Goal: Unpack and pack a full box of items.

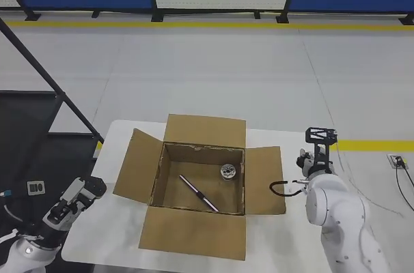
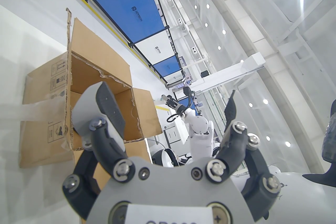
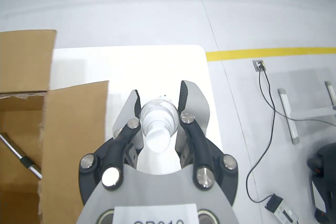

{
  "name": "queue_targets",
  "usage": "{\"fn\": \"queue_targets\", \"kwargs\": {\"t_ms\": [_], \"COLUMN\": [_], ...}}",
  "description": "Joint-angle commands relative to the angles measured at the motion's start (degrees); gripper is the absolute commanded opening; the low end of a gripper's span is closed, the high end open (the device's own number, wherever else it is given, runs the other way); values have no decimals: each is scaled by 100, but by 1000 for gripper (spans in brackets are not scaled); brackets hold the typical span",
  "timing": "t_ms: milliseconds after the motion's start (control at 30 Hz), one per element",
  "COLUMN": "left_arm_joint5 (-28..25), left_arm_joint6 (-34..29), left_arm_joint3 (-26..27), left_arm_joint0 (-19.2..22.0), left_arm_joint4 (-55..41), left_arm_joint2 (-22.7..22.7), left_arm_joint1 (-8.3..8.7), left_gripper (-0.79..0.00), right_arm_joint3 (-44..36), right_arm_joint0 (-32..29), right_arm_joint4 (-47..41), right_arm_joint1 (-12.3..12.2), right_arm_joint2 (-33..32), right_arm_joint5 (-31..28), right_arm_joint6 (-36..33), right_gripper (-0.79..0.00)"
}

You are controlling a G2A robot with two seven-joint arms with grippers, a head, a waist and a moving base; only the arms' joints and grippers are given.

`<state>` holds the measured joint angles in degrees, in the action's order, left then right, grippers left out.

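My right gripper grips a clear bottle at the shoulder, a pad on either side. The bottle is held roughly level, cap towards my wrist. Below it is the right end of the table, just beside the right flap of the box; I cannot tell whether it touches down. Farther left, inside the box, a rod lies slantwise and a round item sits near the back wall. Farthest off, my left gripper hangs wide open and empty beyond the left flap.
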<state>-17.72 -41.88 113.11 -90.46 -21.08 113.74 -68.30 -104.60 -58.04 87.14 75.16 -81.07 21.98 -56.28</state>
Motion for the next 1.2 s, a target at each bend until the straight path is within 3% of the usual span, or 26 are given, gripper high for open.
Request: {"fn": "queue_targets", "kwargs": {"t_ms": [0,233,600,633,667,700,767,800,833,1033,1167], "left_arm_joint5": [0,0,0,0,0,0,0,0,0,0,0], "left_arm_joint6": [0,0,0,0,0,0,0,0,0,0,0], "left_arm_joint3": [0,0,0,0,0,0,0,0,0,0,0], "left_arm_joint0": [0,0,0,0,0,0,0,0,0,0,0], "left_arm_joint4": [0,0,0,0,0,0,0,0,0,0,0], "left_arm_joint2": [0,0,0,0,0,0,0,0,0,0,0], "left_arm_joint1": [0,0,0,0,0,0,0,0,0,0,0], "left_gripper": [0,0,0,0,0,0,0,0,0,0,0], "right_arm_joint3": [361,1512,2658,2705,2749,2789,2864,2889,2907,2706,1898], "right_arm_joint0": [45,137,507,527,547,569,613,631,643,603,375], "right_arm_joint4": [-145,-928,-897,-909,-903,-907,-912,-913,-915,-972,-1128], "right_arm_joint1": [-7,-35,-22,-19,-18,-17,-19,-20,-21,-22,-15], "right_arm_joint2": [-197,-745,-595,-578,-568,-563,-565,-565,-564,-577,-643], "right_arm_joint5": [-47,-520,-671,-677,-677,-685,-712,-722,-727,-728,-631], "right_arm_joint6": [62,551,880,890,898,908,918,922,926,973,1284], "right_gripper": [-785,-785,-785,-751,-668,-536,-403,-154,-15,0,0]}}
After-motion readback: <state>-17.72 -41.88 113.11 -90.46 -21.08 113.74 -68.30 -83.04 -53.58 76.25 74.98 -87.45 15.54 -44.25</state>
